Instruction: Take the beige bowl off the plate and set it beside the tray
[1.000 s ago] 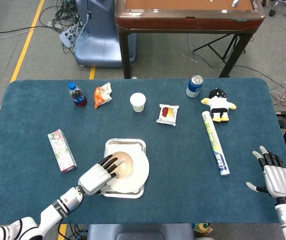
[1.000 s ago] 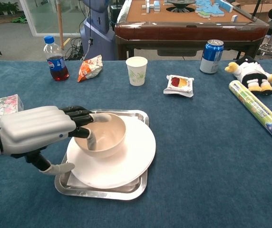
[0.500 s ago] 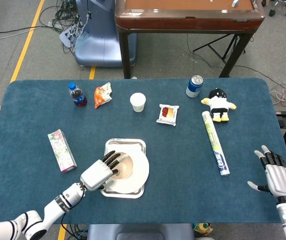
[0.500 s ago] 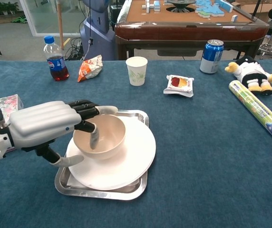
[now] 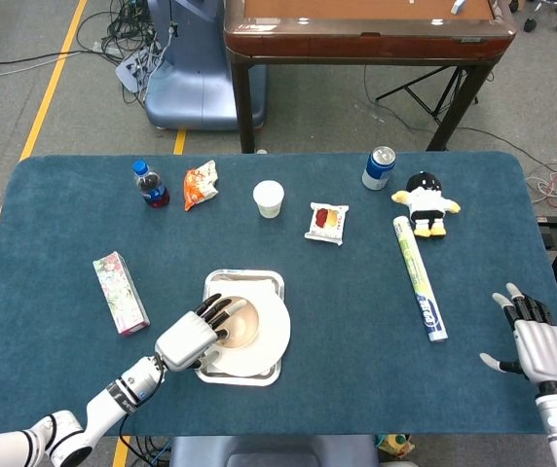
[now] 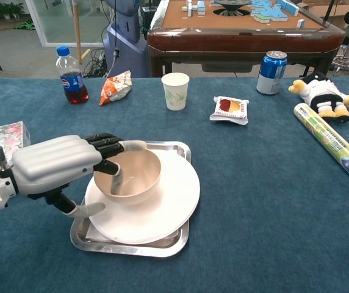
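My left hand is closing on the beige bowl rim, bowl on the plate over the tray. I'd lift straight, keep it level. Right hand spread, idle.

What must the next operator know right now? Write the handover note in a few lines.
Left robot hand: fingers hooked over the near-left rim of the round beige bowl, thumb under its outer wall; grip not yet closed.
Right robot hand: open, idle above the table's right edge, holding nothing.
The bowl sits on the white round plate, which lies on the silver metal tray.
Done: reach; grasp still under way.
Left: lift the bowl off the plate and set it on the blue cloth beside the tray.
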Controlling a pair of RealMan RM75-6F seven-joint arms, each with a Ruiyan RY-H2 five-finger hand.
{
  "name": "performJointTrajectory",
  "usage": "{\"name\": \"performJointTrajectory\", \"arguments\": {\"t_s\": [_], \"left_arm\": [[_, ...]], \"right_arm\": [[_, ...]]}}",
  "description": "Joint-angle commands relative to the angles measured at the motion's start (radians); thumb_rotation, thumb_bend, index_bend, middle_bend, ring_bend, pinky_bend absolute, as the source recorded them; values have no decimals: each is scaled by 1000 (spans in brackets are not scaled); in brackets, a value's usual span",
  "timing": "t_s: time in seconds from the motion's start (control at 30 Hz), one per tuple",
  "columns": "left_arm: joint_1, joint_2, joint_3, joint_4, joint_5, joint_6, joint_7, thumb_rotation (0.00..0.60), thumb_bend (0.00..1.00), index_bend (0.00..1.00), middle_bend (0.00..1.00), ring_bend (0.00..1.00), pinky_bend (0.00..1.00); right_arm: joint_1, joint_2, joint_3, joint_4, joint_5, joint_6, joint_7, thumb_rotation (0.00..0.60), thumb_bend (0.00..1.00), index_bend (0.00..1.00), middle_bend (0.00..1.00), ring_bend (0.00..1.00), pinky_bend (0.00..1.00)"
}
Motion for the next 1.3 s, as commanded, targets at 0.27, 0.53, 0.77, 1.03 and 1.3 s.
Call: {"name": "performJointTrajectory", "arguments": {"t_s": [0.27,0.53,0.77,1.03,1.3], "left_arm": [[-1,-27,10,47,15,29,-50,600,319,624,5,0,0],[-2,-20,9,46,11,39,-59,600,319,657,23,0,0],[-2,-2,8,31,10,48,-48,600,319,662,26,0,0],[-11,38,-7,-11,-14,27,12,600,319,658,26,0,0],[-31,76,-29,-71,-41,-10,87,600,319,655,26,0,0]], "right_arm": [[4,-3,0,3,6,-5,-4,600,212,0,0,0,0],[6,-5,-1,6,9,-6,-7,600,212,0,0,0,0],[10,-10,-1,6,13,-9,-15,600,212,0,0,0,0],[14,-9,-1,8,20,-17,-14,600,211,0,0,0,0],[18,-3,-1,12,24,-30,0,600,211,0,0,0,0]]}}
